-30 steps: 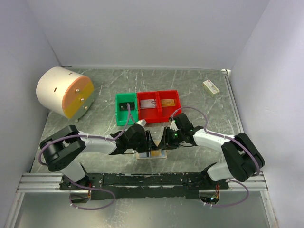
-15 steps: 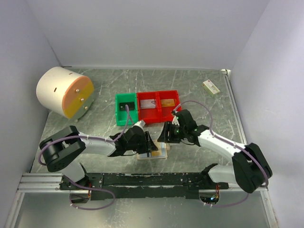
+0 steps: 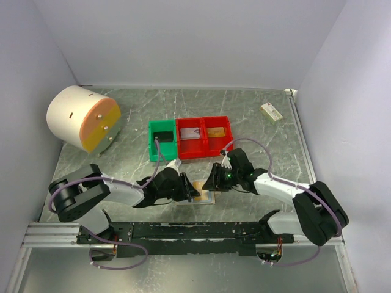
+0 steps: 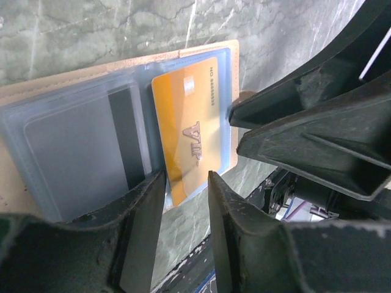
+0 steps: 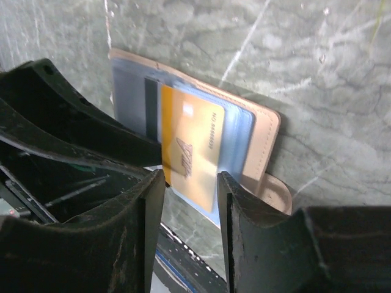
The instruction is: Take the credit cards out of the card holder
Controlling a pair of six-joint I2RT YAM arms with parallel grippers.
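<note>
While gaping half-open and empty, straddle flat gold plastic card (image 4: pixel 183 128) end-on, lengthwise between left gripper (image 4: pixel 185 183) and right gripper (image 5: pixel 189 180), equally near.

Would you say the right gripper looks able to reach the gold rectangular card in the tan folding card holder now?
Probably yes: the right gripper has open jaws flanking the gold rectangular card, though the left gripper crowds the same edge.

Table (image 3: pixel 244 104) holds bins (image 3: pixel 205 143), card holder (image 3: pixel 208 196), drum (image 3: pixel 79 116), perhaps box (image 3: pixel 271 112).
</note>
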